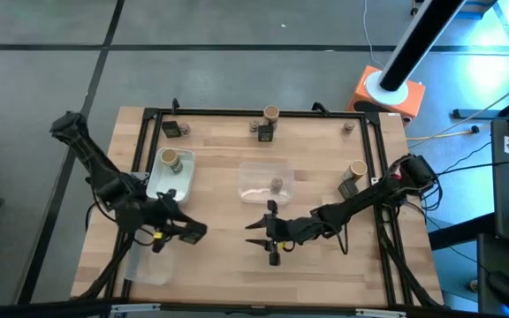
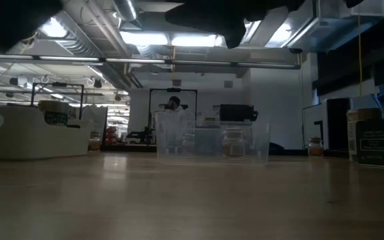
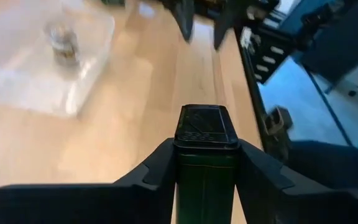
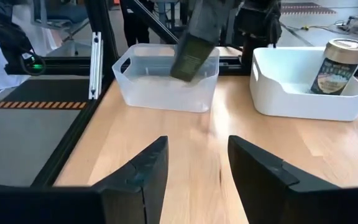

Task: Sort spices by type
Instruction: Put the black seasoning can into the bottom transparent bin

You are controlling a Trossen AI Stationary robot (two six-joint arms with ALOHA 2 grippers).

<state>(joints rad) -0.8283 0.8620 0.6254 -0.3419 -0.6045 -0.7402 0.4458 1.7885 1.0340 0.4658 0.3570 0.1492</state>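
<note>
A: Nearest the front edge, what is the left gripper (image 1: 186, 230) doing?

B: It is pinching a dark packet (image 3: 205, 134) by its two flat sides, top end forward. From the right wrist view the packet hangs tilted just to the right of the clear tray (image 4: 166, 78) at the front left. I judge that tray is meant for the packets, so this looks like a drop about to be made.

A: And the right gripper (image 4: 197, 152)?

B: Fingers spread, holding nothing, well above bare wood near the front middle. It points towards the left arm and seems to be waiting clear of it.

A: Farther back?

B: A white tray (image 1: 159, 181) just behind the left gripper holds one tan-topped jar (image 1: 170, 159) standing upright. That looks like the place for that kind. In the table's middle a second clear tray (image 1: 247, 190) holds one small squat jar (image 1: 277, 184), so each kind seems to have its own tray.

A: What remains unsorted?

B: On the right, another tan-topped jar (image 1: 358, 168) stands just beside a dark packet (image 1: 349, 186). Along the far edge there is a packet (image 1: 173, 129) at the left, a jar (image 1: 270, 113) with a packet (image 1: 264, 132) in the middle, and a small jar (image 1: 349, 126) at the right. I would say the sorting is about a third done
</note>
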